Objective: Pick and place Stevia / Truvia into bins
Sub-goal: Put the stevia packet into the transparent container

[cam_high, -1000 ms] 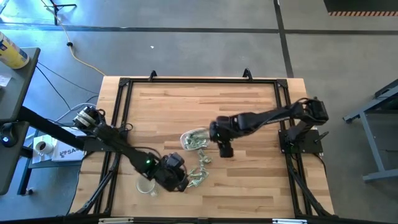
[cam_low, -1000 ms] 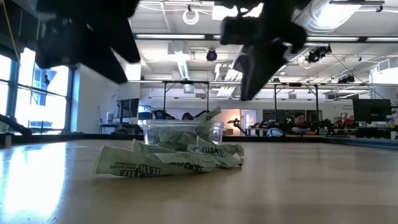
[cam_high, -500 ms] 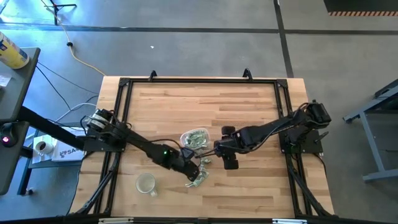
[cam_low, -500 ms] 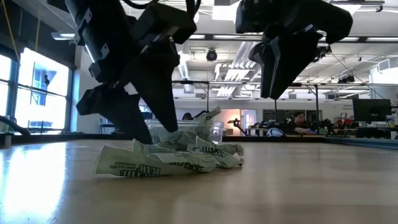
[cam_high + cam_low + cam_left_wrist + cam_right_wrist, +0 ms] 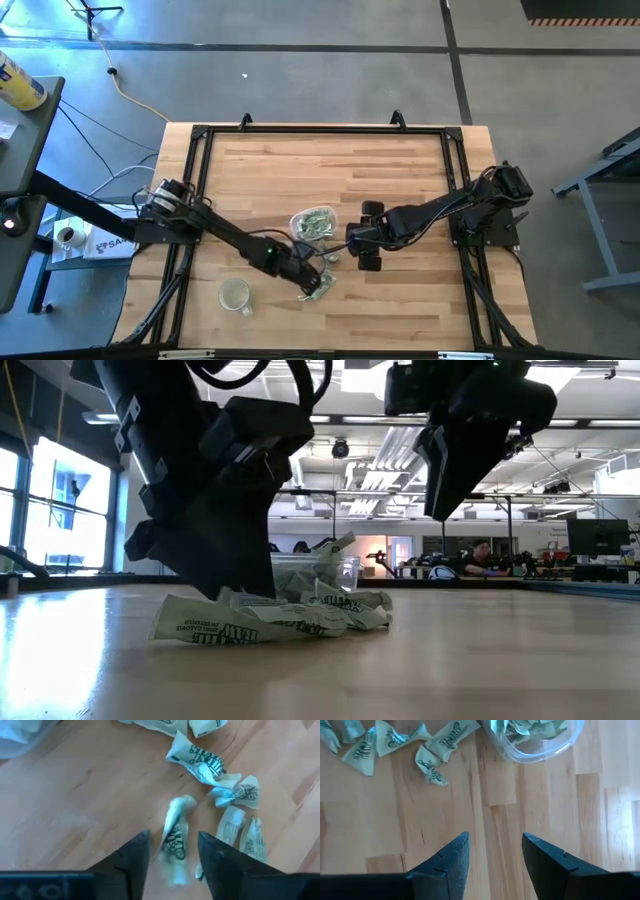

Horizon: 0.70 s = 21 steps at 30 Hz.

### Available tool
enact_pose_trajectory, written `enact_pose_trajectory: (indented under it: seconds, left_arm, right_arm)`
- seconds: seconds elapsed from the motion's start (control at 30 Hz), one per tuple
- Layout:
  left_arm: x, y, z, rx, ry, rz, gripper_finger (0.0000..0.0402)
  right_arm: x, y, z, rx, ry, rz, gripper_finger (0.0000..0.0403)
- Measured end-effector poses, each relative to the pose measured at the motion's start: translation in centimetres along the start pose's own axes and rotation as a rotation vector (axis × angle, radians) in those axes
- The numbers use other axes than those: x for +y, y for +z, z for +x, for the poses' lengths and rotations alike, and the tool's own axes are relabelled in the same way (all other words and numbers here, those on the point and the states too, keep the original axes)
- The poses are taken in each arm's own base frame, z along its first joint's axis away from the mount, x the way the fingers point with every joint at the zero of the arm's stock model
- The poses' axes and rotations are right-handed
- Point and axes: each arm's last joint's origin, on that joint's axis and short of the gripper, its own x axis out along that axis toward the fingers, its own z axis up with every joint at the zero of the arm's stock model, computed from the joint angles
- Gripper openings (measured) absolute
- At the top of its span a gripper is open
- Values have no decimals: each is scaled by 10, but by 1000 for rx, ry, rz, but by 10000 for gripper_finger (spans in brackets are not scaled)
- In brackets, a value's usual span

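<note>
Left pincer [image 5: 310,277] sits low over the loose sachets [image 5: 322,280] toward the near side of the bench [image 5: 400,180], just right of the round clear cup [image 5: 235,295], and from its wrist camera I see its two dark fingers [image 5: 131,857] parted with one crumpled green-and-white sachet [image 5: 174,840] lying between them; whether they are touching it I cannot tell. Beyond that sachet the wrist view shows about five more sachets scattered on the wood; some overlap, so I cannot count them exactly. From the bench-level camera they read as a low crumpled heap [image 5: 270,618] with the left arm coming down onto its left end. Just past the heap, toward the middle of the bench, stands the single clear tub [image 5: 314,223], already holding a bunch of sachets too tangled to count. Right pincer [image 5: 367,262] hangs beside the tub on its right, clear of the surface, its fingers [image 5: 455,855] apart with nothing between them but bare wood; its wrist view catches the tub's rim [image 5: 540,754] and four or five loose sachets [image 5: 432,762] off to the side. I count two arms, one tub and one cup. Everything sits crowded near the middle front, between the two arms; the far half of the bench and its right side are bare wood, framed by the black rail [image 5: 320,130] along the edges.
</note>
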Motion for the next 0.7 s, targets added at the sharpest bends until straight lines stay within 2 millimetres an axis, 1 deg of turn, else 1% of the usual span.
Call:
enact_pose_trajectory:
  seconds: [0.13,0.27,0.37,0.47,0.5,0.57,0.7]
  left_arm:
    - [-8,-2,1,-4,17,52,169]
    - [-6,-1,-5,30,129,96,131]
    - [1,-2,-10,67,241,125,85]
    - [6,-2,-16,124,319,158,29]
    - [5,-3,-19,141,332,162,22]
    - [4,-2,-29,152,354,174,22]
    - [-4,10,-63,131,339,180,33]
  right_arm:
    - [-1,-1,0,8,-16,3,172]
    - [-1,-2,0,16,-23,20,172]
    - [-1,-2,0,13,-34,19,172]
    - [-2,-2,0,12,-42,21,172]
    - [-2,-2,0,11,-47,19,172]
    - [-1,-3,-2,7,-66,10,172]
    - [1,-8,-10,-3,-118,-12,172]
